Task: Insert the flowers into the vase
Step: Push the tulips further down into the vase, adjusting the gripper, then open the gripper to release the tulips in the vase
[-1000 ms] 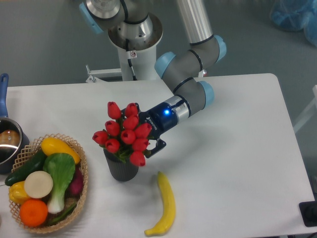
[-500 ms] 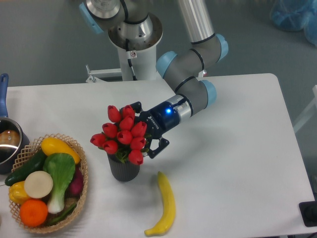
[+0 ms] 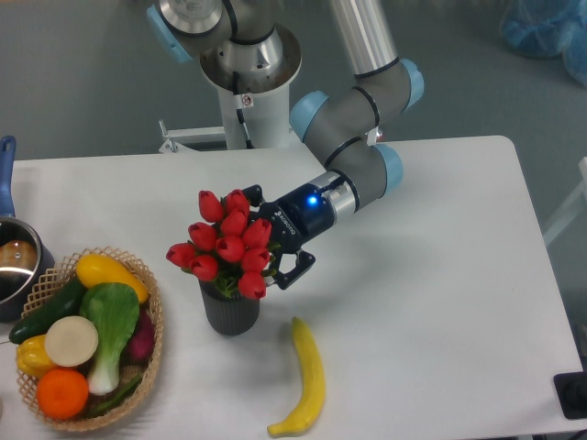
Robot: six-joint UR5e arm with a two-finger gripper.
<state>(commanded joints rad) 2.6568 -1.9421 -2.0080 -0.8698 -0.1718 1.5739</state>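
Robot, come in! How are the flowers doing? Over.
Gripper right beside the flowers, grip hidden by blooms. Flowers sitting in the vase, blooms spilling over its mouth. Banana lies apart, nothing blocking.

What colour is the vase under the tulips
Dark grey, with fine vertical ribbing on the vase; the fixed camera view shows it.

Banana [image 3: 305, 378], basket [image 3: 147, 367] of vegetables, pot [image 3: 14, 266] — white table [image 3: 440, 275].

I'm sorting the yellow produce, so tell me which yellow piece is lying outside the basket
The banana, lying alone on the white table just right of the vase. The other yellow pieces sit inside the woven basket with the other produce.
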